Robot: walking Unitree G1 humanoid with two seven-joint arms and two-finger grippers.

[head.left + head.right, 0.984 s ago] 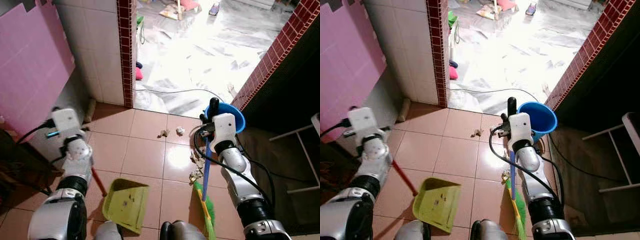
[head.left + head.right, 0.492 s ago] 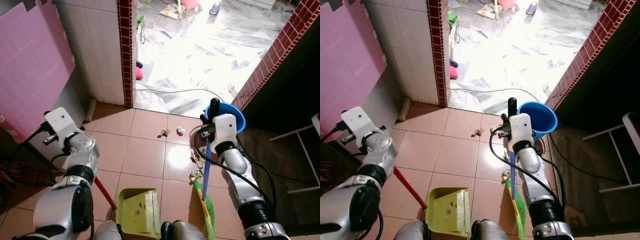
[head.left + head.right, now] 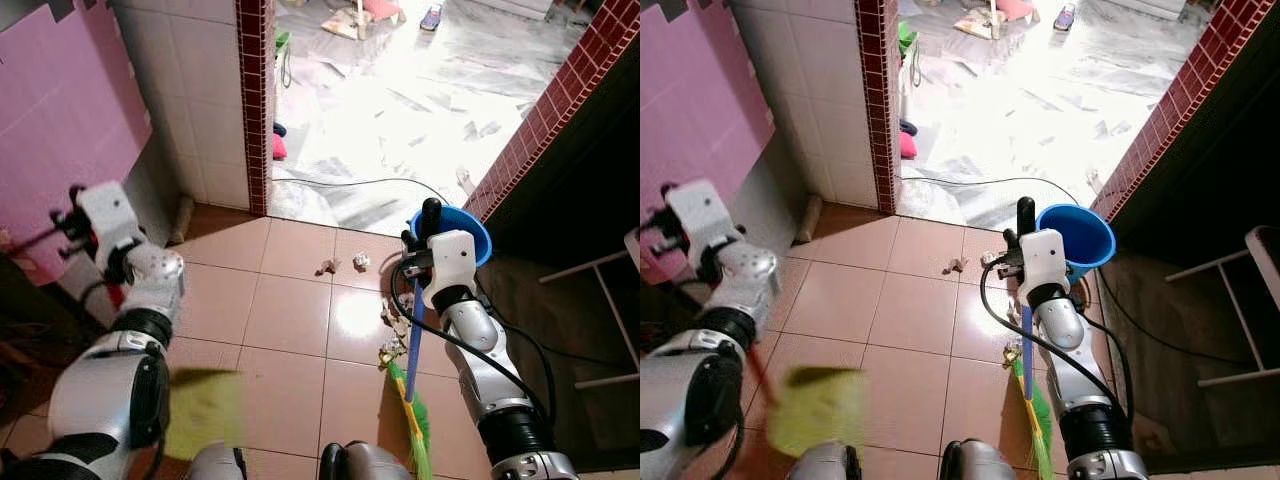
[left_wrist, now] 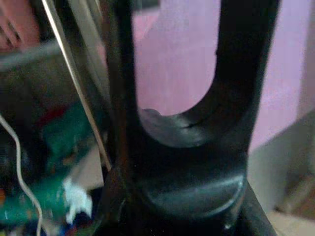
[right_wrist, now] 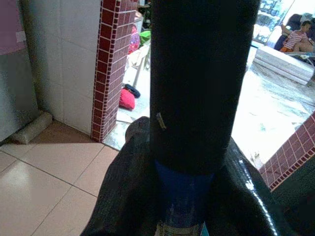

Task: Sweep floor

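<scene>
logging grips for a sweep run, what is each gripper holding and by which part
The right gripper is shut on the broom, gripping the upper part of its handle. The left gripper carries the dustpan by its red handle; the grip itself is hidden.

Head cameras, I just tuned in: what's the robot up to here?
It is mid-sweep on the tiled floor. The right hand grips the blue broom upright, bristles down beside bits of litter near the blue bucket. The left hand is raised by the pink wall, carrying the green dustpan, which is blurred in motion low at the robot's left.
</scene>
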